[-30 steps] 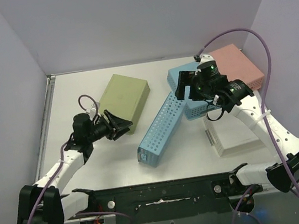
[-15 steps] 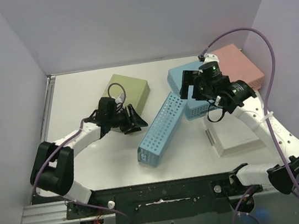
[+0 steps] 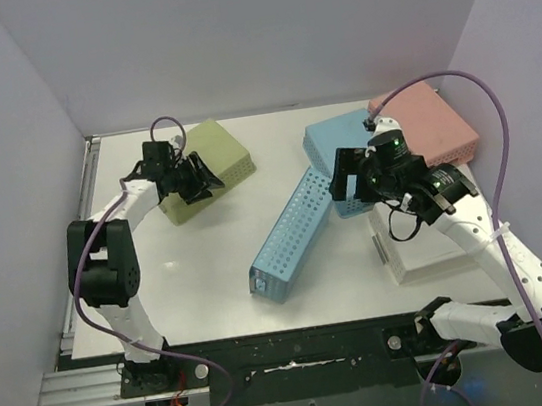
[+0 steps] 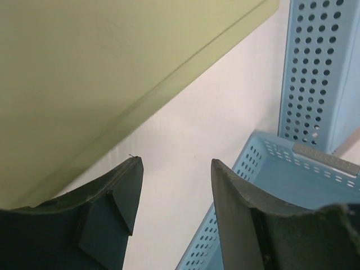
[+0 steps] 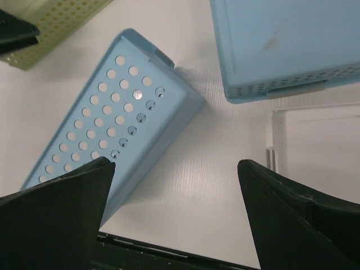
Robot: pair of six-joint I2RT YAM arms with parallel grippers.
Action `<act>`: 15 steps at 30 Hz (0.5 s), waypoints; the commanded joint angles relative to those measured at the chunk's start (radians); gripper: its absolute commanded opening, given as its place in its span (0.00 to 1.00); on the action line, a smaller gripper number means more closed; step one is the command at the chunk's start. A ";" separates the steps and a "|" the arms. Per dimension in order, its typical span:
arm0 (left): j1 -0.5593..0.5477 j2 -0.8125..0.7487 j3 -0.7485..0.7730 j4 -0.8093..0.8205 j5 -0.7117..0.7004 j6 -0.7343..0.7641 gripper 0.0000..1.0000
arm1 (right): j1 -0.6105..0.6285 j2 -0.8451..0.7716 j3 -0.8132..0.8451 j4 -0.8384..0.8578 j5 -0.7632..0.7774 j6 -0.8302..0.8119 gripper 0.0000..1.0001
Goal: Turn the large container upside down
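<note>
The left gripper (image 3: 197,179) has its black fingers (image 4: 121,188) partly apart with only white table (image 4: 180,129) between them. It sits at the near edge of the large olive-green plastic container (image 3: 218,150), which lies well left of and behind the long perforated blue plastic basket (image 3: 291,235); contact cannot be told. The right gripper (image 3: 363,175) hangs wide open and empty above that basket's far end.
</note>
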 commanded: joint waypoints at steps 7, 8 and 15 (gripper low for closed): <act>-0.086 -0.225 0.154 -0.146 -0.042 0.113 0.53 | 0.122 0.003 -0.125 0.093 -0.053 0.131 0.98; -0.109 -0.254 0.150 -0.172 -0.050 0.124 0.53 | 0.137 0.018 -0.125 0.102 -0.048 0.142 0.97; -0.109 -0.424 0.057 -0.266 -0.061 0.140 0.54 | 0.176 0.123 -0.072 0.190 -0.040 0.149 0.97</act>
